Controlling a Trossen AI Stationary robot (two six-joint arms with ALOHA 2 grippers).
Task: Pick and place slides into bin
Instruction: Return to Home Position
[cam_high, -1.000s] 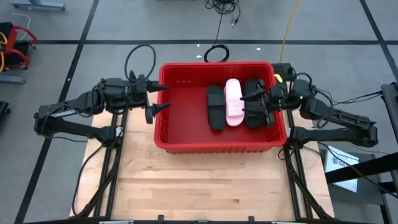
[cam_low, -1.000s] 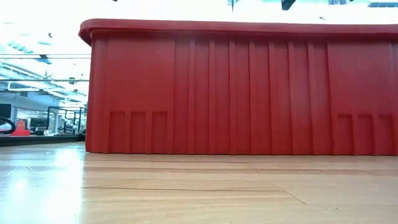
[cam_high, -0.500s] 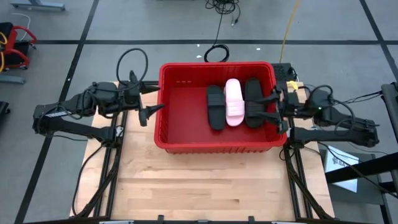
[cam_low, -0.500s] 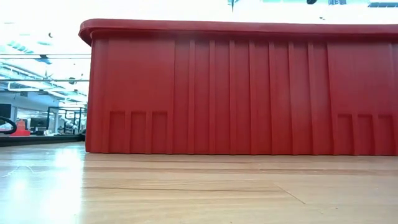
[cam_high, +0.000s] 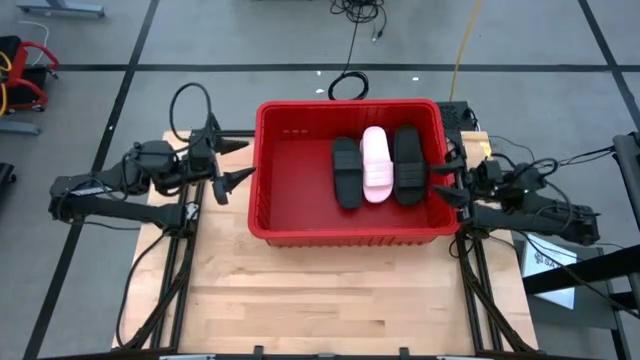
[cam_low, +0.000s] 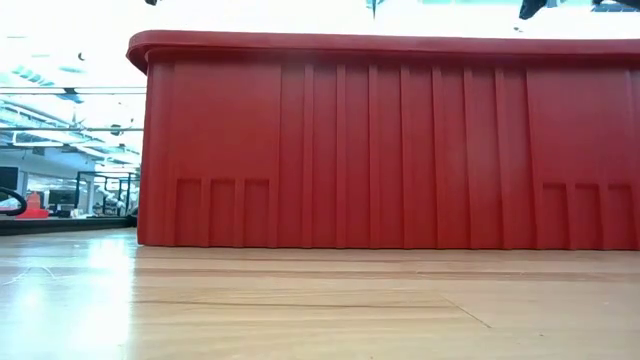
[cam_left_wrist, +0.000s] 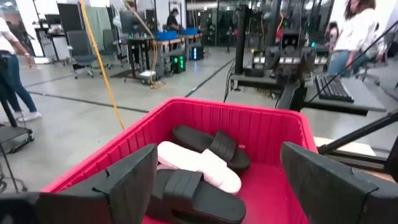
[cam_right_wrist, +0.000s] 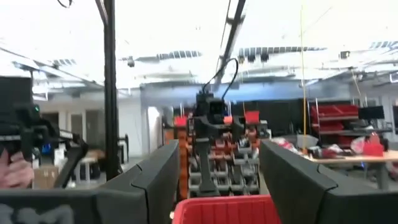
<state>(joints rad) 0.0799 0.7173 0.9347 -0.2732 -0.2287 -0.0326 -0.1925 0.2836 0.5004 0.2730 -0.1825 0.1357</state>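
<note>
The red bin (cam_high: 270, 200) stands at the table's far middle. In its right half lie three slides side by side on its floor: a black one (cam_high: 346, 172), a pale pink one (cam_high: 376, 164) and a black one (cam_high: 408, 164). They also show in the left wrist view, the pink slide (cam_left_wrist: 199, 165) between the black ones. My left gripper (cam_high: 228, 165) is open and empty, outside the bin's left wall. My right gripper (cam_high: 447, 178) is open and empty, at the bin's right rim.
The bin's near wall (cam_low: 380, 150) fills the low view. Bare wood (cam_high: 340, 290) lies between the bin and the table's near edge. People and workshop benches show in the room beyond the table.
My right gripper has drawn back from over the right black slide toward the table's right edge, to the bin's right rim; the slide stays lying in the bin. My left gripper has drawn back from the bin's left wall toward the table's left edge.
</note>
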